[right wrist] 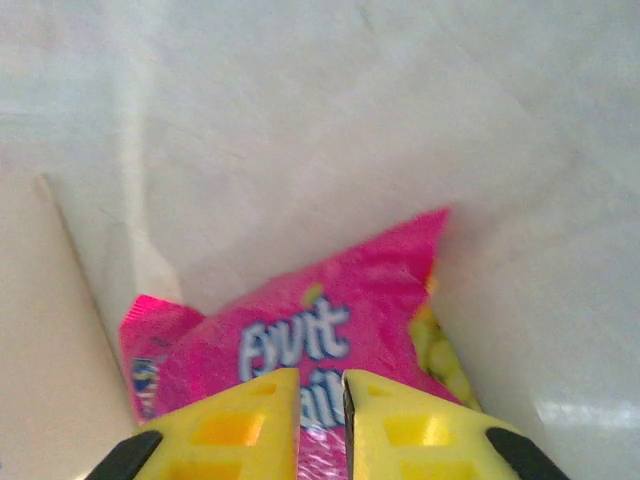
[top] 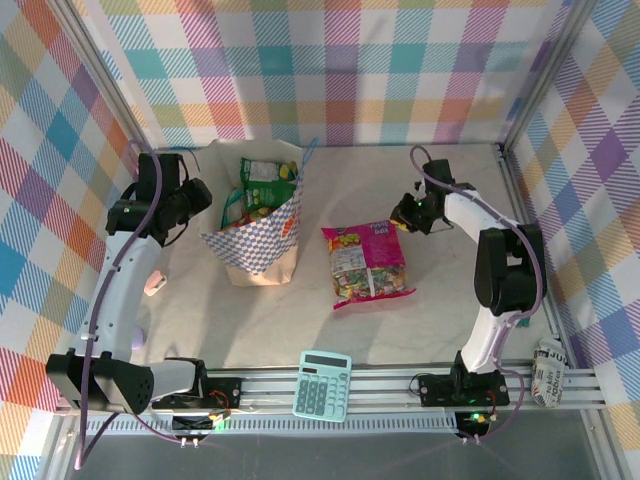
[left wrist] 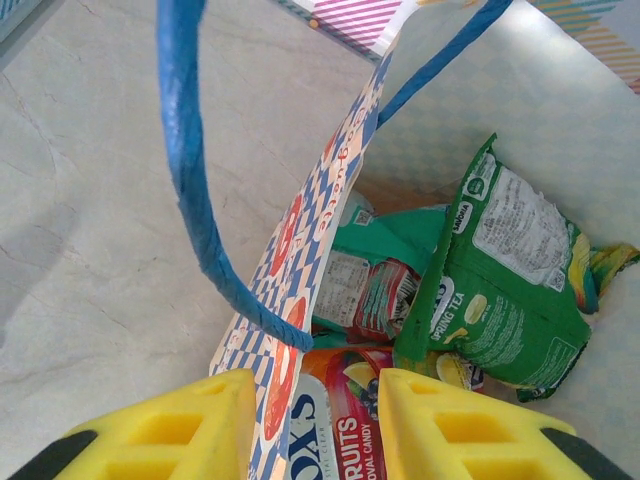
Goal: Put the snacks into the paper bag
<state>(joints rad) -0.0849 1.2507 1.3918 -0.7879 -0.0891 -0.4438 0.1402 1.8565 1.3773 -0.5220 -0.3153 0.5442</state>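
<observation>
Counter (top: 250, 330) viewed from above, with 12 o'clock taken as the far wall. At 6 o'clock, at the near edge between the two arm bases, a pale teal calculator (top: 322, 385) is lying face up. Just to 3 o'clock of the counter's centre, a large magenta packet (top: 367, 263) is lying flat outside the bag, its long axis running 6 to 12. The right hand (top: 405, 215) is above this packet at its 1 o'clock corner. In the wrist view its yellow fingers (right wrist: 250, 420) are sitting almost together, only a thin slit parting them, and are above the packet's edge. To 9 o'clock of the centre, well apart from the magenta packet, the paper bag (top: 262, 245) is standing with its mouth open. The left hand (top: 192, 203) is hovering at the bag's 9 o'clock rim, partly open. Its two fingers are straddling the checkered wall, one outside and one over the interior; the gap between them is far wider than the paper, so the wall is not being clamped. A blue cord handle (left wrist: 195, 190) is arching across the left wrist view. Inside the bag, a red fruit-candy packet (left wrist: 335, 420) is lying nearest the fingers, with a teal packet (left wrist: 385, 265) beyond it. Toward 12 o'clock a green packet (left wrist: 500, 290) is leaning against the far wall.
</observation>
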